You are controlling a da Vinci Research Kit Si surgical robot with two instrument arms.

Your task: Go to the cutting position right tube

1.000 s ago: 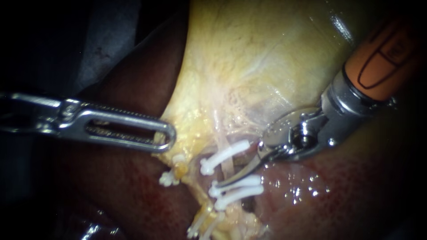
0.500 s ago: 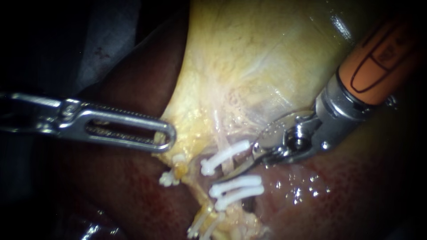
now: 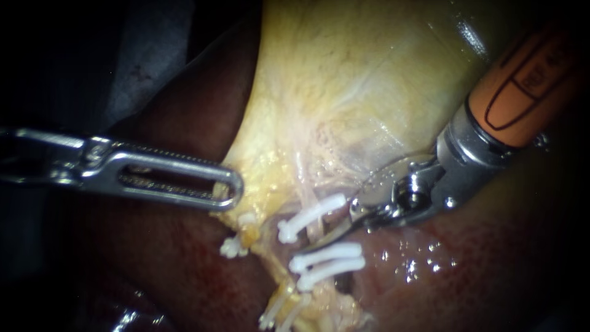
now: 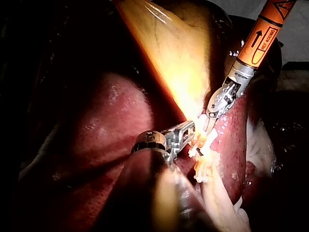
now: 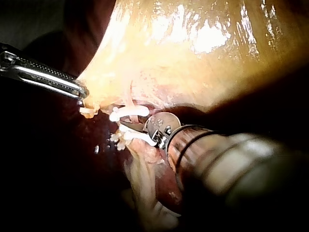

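Your left instrument (image 3: 226, 190) has its jaws pinching the gallbladder (image 3: 344, 80) edge; from 2 o'clock, your right instrument (image 3: 329, 229) reaches with spread jaws between the clips (image 3: 310, 215).

Clips (image 3: 326, 251) crowding tube (image 3: 305, 195), narrow gap — liver (image 3: 430, 270) alongside

The right instrument (image 3: 322, 235), a silver-wristed shaft in an orange sleeve with a slim curved metal tip, stands slightly further in toward the clipped tube than a second ago. Its orange sleeve (image 3: 522, 80) and silver wrist (image 3: 452, 163) now sit a little to the left and slightly lower in the endoscope view, and most of that shift comes in the first half second. The round silver hinge disc (image 3: 381, 181) behind the tip shows narrower, more edge-on. The tip, earlier down against the left end of the middle white plastic clip (image 3: 329, 251), now lies a touch higher, between that clip and the upper white plastic clip (image 3: 310, 215), across the pale right tube (image 3: 305, 190).
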